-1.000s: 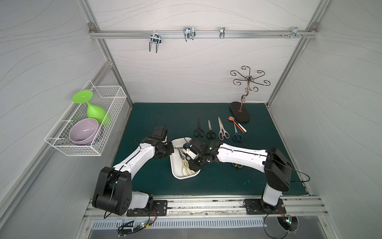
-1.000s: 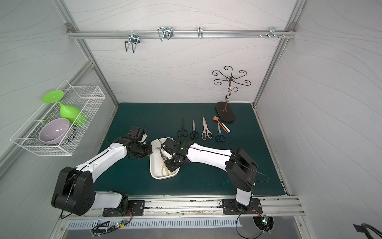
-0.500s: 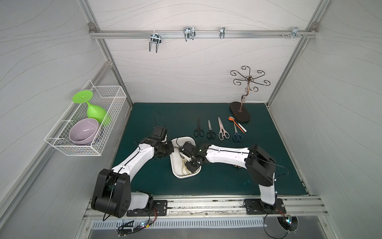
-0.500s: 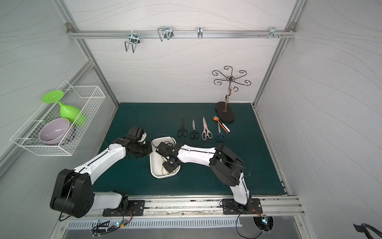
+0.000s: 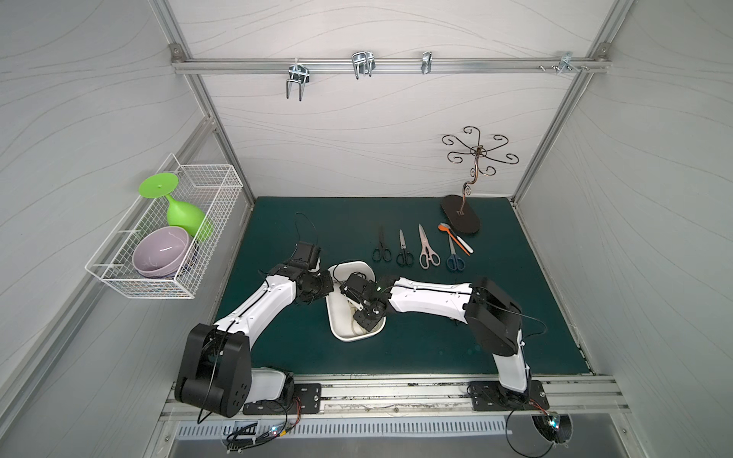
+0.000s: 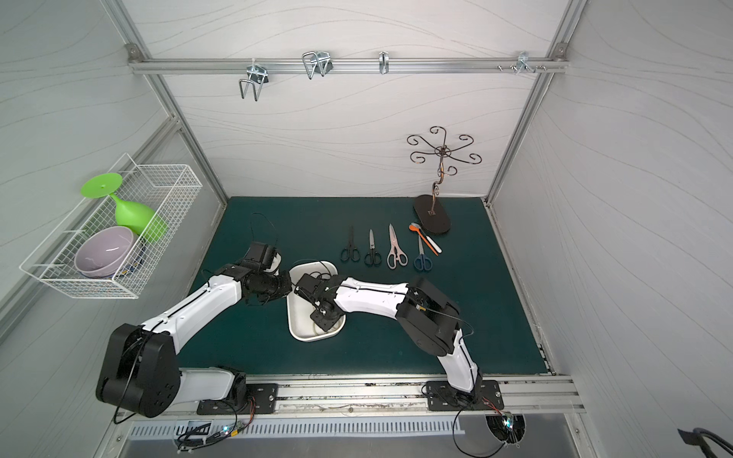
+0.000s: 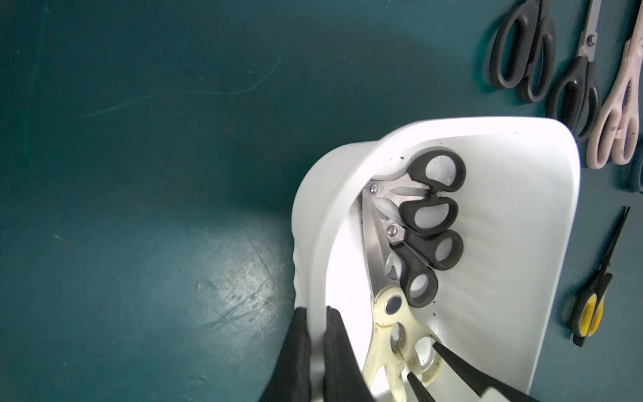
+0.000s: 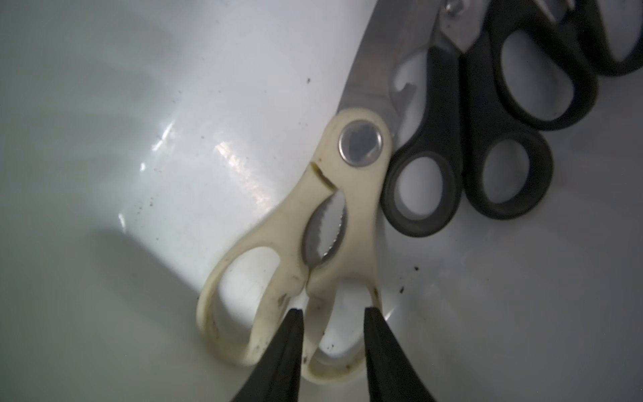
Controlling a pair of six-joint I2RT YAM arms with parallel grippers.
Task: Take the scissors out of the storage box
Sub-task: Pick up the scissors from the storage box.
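A dark green mat [image 5: 396, 357] carries the scene, with two white-and-black arms reaching in from its near edge to meet left of its middle. A white wire basket [image 5: 206, 186] hangs on the left wall beside the mat and holds a lilac bowl [image 5: 158, 253] and a green goblet [image 5: 186, 216]. A curled metal stand [image 5: 462, 218] sits in the far right corner.

The storage box [image 5: 336, 323], a shallow white tub, lies left of the mat's middle. The left gripper [image 7: 316, 309] is clamped on its rim, one finger outside the wall and one inside.

Three pairs of scissors lie in the box, crowded against that gripped side. The large cream-handled scissors [image 8: 358, 146] lie nearest the right gripper [image 8: 332, 311]. Its jaws stand narrowly apart, astride the bar of one handle loop and not closed on it. Two black-handled pairs [image 7: 405, 212] [image 7: 414, 243] overlap the cream pair's blades.

Toward the far edge, four pairs lie side by side on the mat with blades pointing away. From left they are a black pair [image 5: 381, 244], another black pair [image 5: 403, 248], the long pink pair [image 5: 425, 246] and the blue pair [image 5: 453, 253].

The left wrist view shows the yellow pair [image 7: 588, 311] on the mat just beside the box. An orange spoon [image 5: 454, 238] and a white spoon [image 5: 464, 245] rest by the stand's base.
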